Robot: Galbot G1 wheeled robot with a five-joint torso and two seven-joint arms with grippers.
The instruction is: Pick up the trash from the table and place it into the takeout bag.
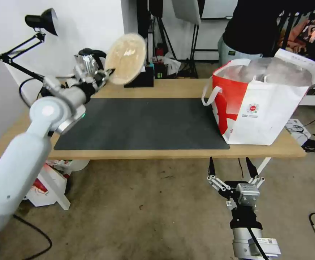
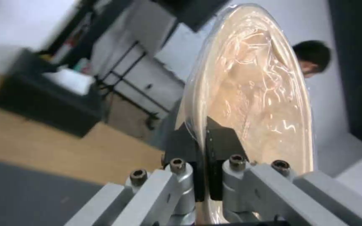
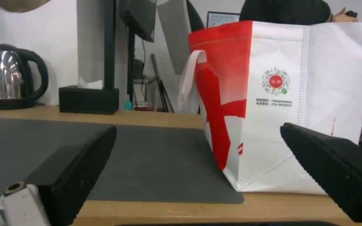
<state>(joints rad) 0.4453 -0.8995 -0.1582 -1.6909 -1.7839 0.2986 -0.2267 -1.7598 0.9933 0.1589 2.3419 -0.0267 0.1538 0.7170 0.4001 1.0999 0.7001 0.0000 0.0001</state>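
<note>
We are gripping the tan paper bowl (image 1: 126,59) by its rim in the left gripper (image 1: 101,76), jaws pinched shut on it, lifting it tilted on edge above the table (image 1: 157,88) so it can travel toward the takeout bag (image 1: 262,104) standing open at the right. Our right gripper (image 1: 232,169) is waiting in front of the table edge, fingers spread apart.

Tan paper bowl (image 1: 126,58) tilted on edge, raised above far left of bench (image 1: 179,88), white-red takeout bag (image 1: 259,103) upright, open, right
</note>
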